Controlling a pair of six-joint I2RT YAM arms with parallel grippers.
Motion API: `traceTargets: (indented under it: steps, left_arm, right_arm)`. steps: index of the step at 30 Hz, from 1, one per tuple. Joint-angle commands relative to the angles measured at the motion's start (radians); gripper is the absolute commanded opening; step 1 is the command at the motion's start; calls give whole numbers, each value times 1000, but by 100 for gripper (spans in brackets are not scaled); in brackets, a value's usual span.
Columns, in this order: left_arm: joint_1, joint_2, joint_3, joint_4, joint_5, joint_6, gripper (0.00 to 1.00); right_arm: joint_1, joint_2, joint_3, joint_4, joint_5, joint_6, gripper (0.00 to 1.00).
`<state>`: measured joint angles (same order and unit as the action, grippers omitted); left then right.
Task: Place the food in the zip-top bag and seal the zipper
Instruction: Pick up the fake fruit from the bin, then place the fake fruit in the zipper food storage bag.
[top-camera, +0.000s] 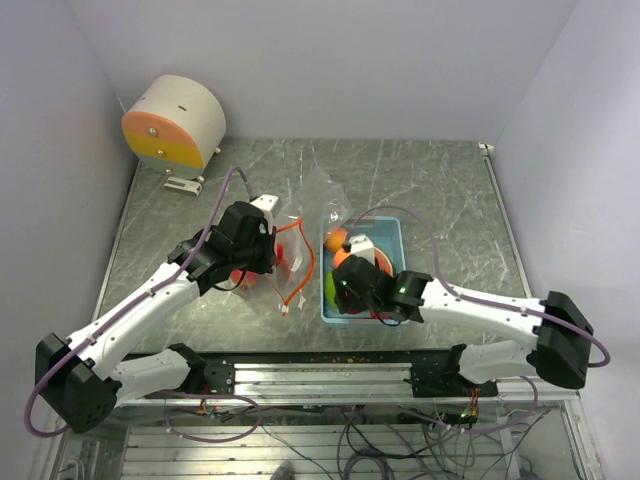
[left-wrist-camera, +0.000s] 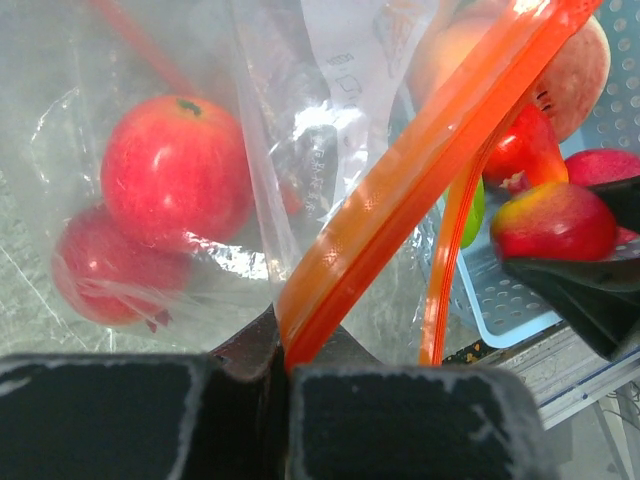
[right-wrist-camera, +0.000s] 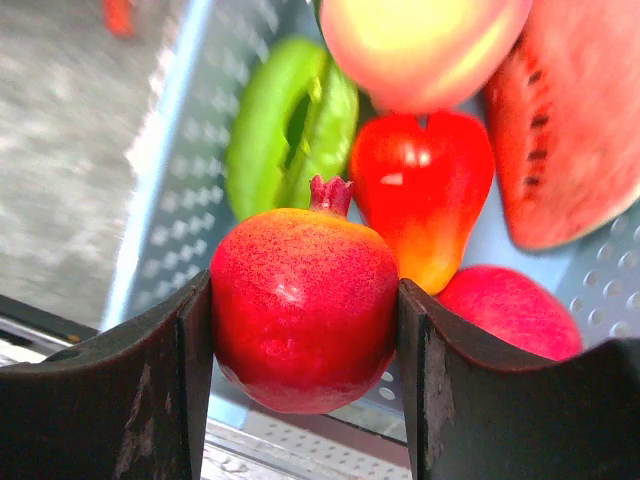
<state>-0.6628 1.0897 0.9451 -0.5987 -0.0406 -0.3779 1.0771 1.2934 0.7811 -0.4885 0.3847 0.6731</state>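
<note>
The right hand (right-wrist-camera: 305, 330) is clamped on a round red plastic pomegranate (right-wrist-camera: 300, 285) over the light blue perforated tray (right-wrist-camera: 160, 150). The fruit's slick curve could squirt free between the fingers. The left hand (left-wrist-camera: 285, 400) is pinched together on the orange zipper strip (left-wrist-camera: 420, 170) of the clear crinkly bag (left-wrist-camera: 120, 50). If the mouth just ahead of it sags, the fruit may be blocked.

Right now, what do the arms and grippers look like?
Left arm and right arm: white shells, black joints and bases, a lilac cable looped along each. Left gripper and right gripper: black, matte, blocky fingers. No markings visible.
</note>
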Motion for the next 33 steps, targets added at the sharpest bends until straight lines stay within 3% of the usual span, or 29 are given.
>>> traceTargets:
  steps: [1,8,15,18,29,33]
  left_arm:
    - [-1,-18,2,15,-10,3,7]
    - [-2,-24,3,21,13,-3,7]
    - [-2,-31,15,21,44,-8,7]
    - [-1,-36,19,13,48,-11,7]
    - [-2,-125,79,-66,76,-17,7]
    - [-1,-151,86,-60,110,-26,7]
  right_arm:
    - [-4,-116,147,-25,68,-69,25]
    - [-6,-240,127,309,-70,-191,25]
    - [-9,-112,108,696,-259,-261,25]
    - [-15,-48,114,799,-271,-271,25]
    - [-31,156,133,798,-72,-259,25]
    - [-31,206,189,758,-1,-279,33]
